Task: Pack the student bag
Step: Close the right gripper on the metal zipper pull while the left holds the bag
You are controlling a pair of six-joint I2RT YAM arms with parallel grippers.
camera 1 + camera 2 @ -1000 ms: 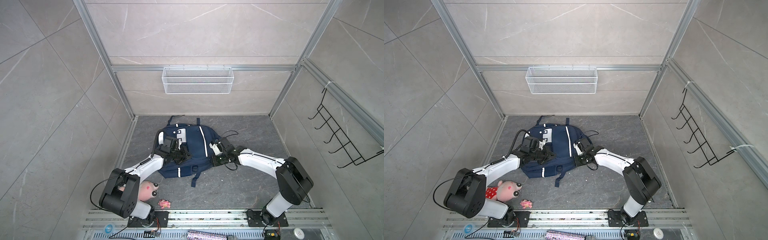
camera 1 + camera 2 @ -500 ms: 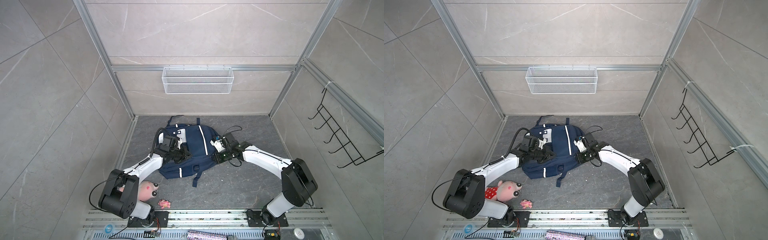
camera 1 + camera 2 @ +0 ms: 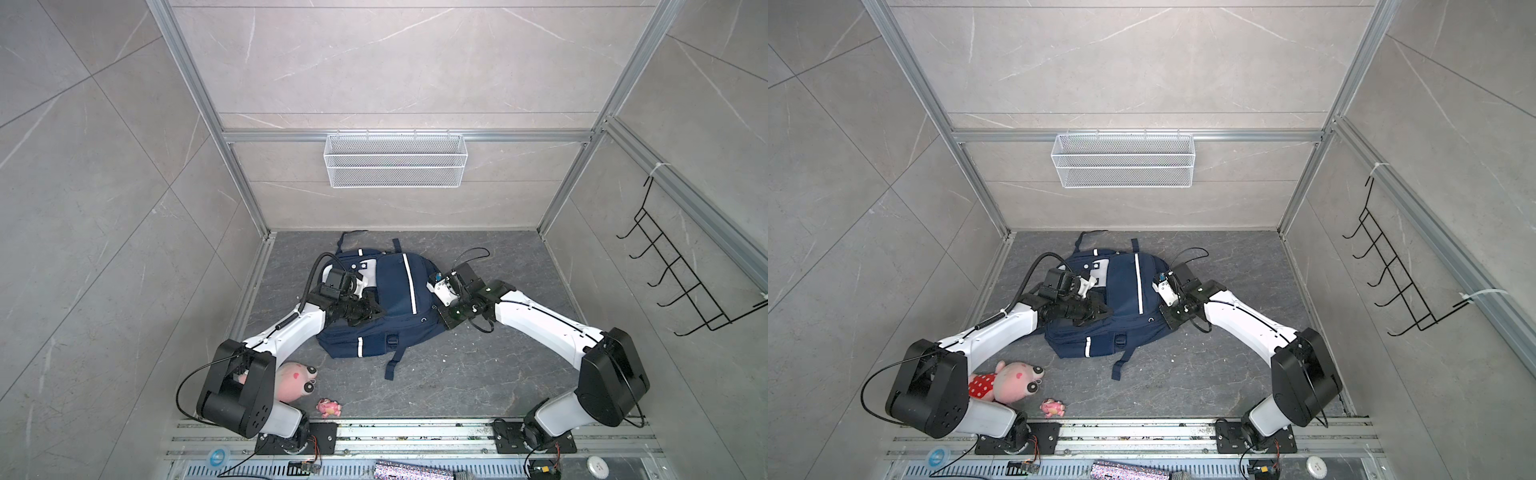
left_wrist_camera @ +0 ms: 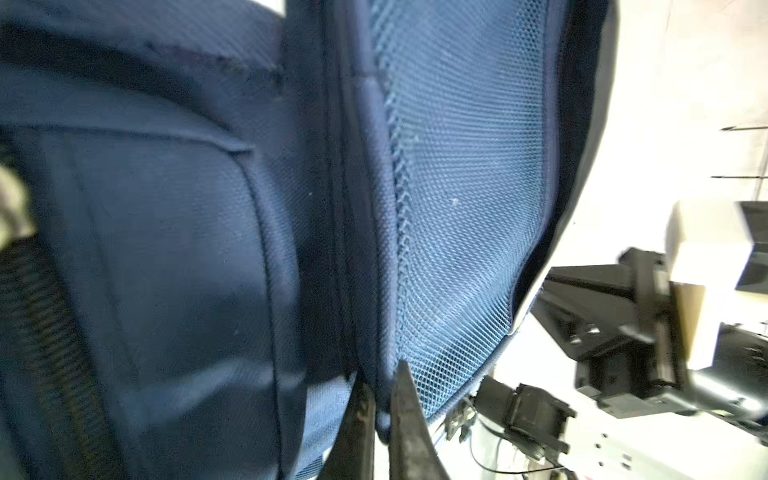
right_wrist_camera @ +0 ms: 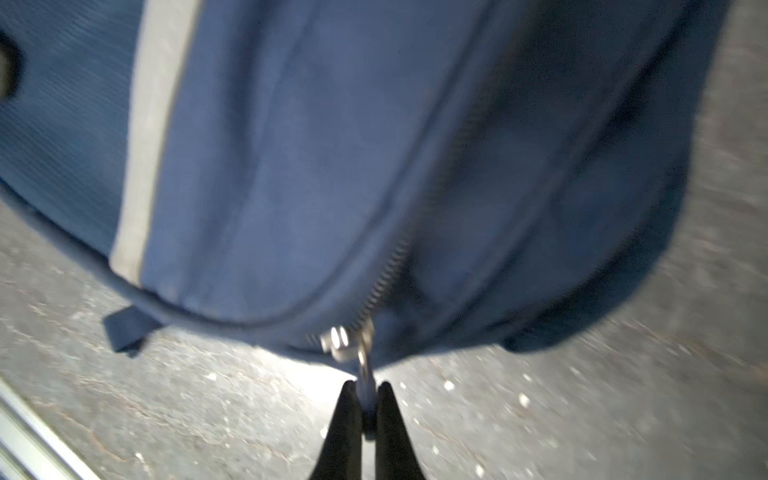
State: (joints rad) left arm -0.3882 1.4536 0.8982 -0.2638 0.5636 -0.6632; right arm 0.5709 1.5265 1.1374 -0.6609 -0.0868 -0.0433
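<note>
Lying flat on the grey floor [image 3: 457, 374], the student bag [image 3: 395, 299] looks soft and floppy to us, so we hold small firm bits. Our left gripper [image 4: 383, 384] pinches a blue seam [image 4: 372, 249]. Our right gripper [image 5: 366, 388] is clamped on the metal zip pull [image 5: 362, 361].

The right tool [image 5: 366, 388], closed tight, pinches the metal zip pull [image 5: 363, 361] at the edge of the navy student bag [image 5: 291, 166], which lies on the speckled grey floor [image 5: 166, 395]. A pale stripe [image 5: 153, 145] runs across the blurred fabric.
</note>
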